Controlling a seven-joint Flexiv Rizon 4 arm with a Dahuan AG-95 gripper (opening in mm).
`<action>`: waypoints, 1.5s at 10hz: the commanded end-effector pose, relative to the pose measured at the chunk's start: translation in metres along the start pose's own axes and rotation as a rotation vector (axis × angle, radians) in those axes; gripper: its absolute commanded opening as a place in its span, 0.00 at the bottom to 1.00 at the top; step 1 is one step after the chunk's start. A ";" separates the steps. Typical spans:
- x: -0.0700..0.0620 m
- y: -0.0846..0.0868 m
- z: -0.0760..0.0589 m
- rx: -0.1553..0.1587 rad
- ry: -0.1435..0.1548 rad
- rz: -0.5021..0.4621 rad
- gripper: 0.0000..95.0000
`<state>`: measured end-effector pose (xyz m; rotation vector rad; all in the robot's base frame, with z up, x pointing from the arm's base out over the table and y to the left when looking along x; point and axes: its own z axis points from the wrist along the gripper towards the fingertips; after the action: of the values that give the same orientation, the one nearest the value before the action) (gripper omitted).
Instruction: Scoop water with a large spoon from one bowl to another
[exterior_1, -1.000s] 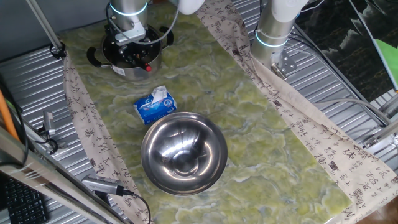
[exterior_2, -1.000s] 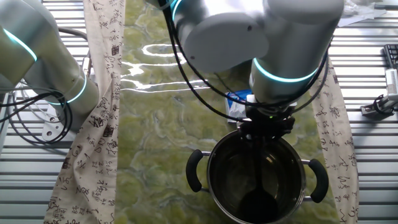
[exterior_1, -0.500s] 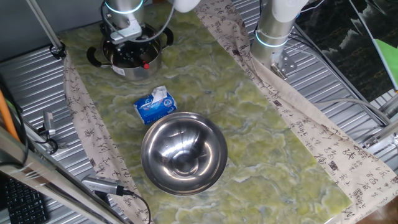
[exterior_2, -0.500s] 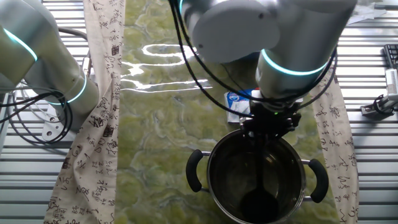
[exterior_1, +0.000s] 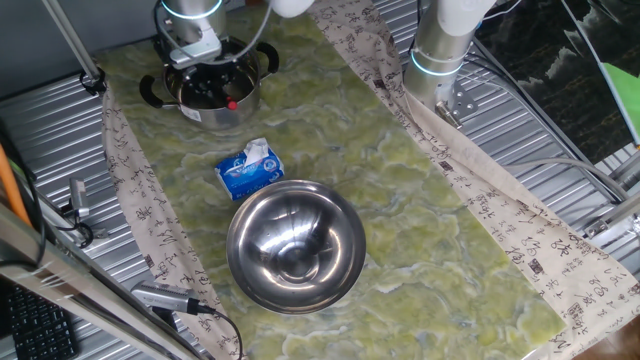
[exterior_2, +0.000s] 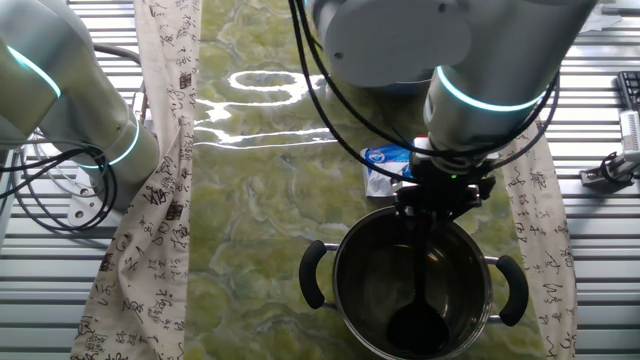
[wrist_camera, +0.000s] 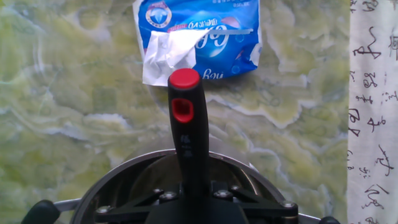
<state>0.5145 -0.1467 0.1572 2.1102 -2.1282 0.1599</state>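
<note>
**Ladle stands in steel pot under robot's grip**

A two-handled steel pot (exterior_2: 415, 290) sits at the green mat's (exterior_1: 400, 190) end, the gripper (exterior_2: 437, 194) above it, its jaws closed on the large spoon (exterior_2: 418, 300), whose dark bowl rests at the pot's bottom. Its red-tipped handle points toward a blue-and-white tissue pack (exterior_1: 250, 170). Farther along lies a wide steel bowl (exterior_1: 295, 245). Any water cannot be made out.

The tissue pack (exterior_1: 250, 168) lies between the pot (exterior_1: 212, 92) and the bowl (exterior_1: 295, 246).
</note>
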 end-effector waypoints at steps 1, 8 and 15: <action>0.000 -0.001 -0.004 -0.016 -0.002 0.007 0.00; -0.015 -0.004 -0.026 -0.046 -0.038 0.034 0.00; -0.021 -0.002 -0.039 -0.094 -0.044 0.071 0.00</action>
<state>0.5170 -0.1192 0.1915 2.0034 -2.1931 0.0215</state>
